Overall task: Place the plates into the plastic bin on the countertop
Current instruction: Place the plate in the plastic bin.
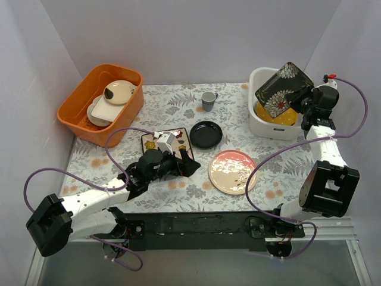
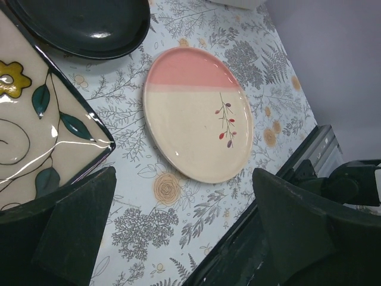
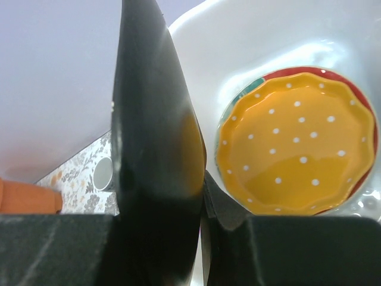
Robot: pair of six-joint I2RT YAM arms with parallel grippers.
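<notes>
Over the plastic bin (image 1: pixel 262 126): black square plate (image 1: pixel 283 89), tilted on edge above the yellow scalloped plate (image 3: pixel 297 143).
Right tool (image 1: pixel 306 101): clamped on that plate's rim.
Step advice: lower it nearly flat onto the stack, then let go gently.
Left tool (image 1: pixel 178 161): fingers spread, empty, over the tabletop (image 2: pixel 140 235) near the pink plate (image 2: pixel 196 113).

there are six plates: cream square plate (image 2: pixel 30 143), small black plate (image 1: pixel 206 134), pink plate (image 1: pixel 233 171), black square plate (image 1: pixel 284 89), yellow scalloped plate (image 3: pixel 297 143), red-teal plate (image 3: pixel 250 89); two tubs, a white bin (image 1: pixel 274 130) and an orange tub (image 1: pixel 125 119); three cream dishes (image 1: pixel 119 91); one cup (image 1: pixel 208 101).
</notes>
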